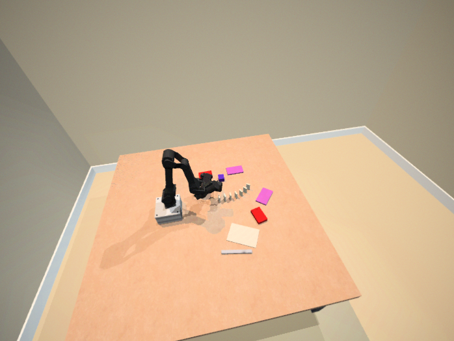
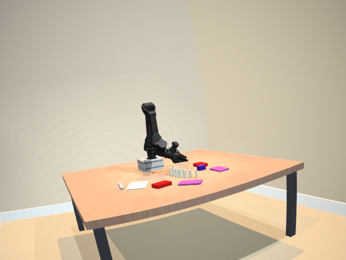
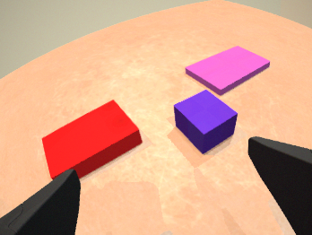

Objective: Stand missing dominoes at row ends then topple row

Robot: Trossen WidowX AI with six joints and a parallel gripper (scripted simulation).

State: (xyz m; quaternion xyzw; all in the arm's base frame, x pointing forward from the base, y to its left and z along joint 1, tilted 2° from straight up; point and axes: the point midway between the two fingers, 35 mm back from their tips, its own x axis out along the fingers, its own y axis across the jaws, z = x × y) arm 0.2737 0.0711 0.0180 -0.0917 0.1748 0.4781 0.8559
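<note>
The dominoes (image 1: 236, 194) (image 2: 180, 172) seemingly stand below the open jaws (image 1: 219, 185) (image 2: 186, 159).

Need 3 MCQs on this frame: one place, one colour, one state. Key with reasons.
1. What lies between the purple cube and the edge of the wrist view's upper right?
A) white sheet
B) pink slab
C) grey bar

2. Colour of the thick block left of the cube in the wrist view?
A) green
B) yellow
C) red

3. State of the hand?
A) open, holding nothing
B) shut on a domino
C) shut, empty

1 B: the pink slab lies beyond the purple cube.
2 C: the block is red.
3 A: the hand's fingers stand wide apart with nothing gripped.
</note>
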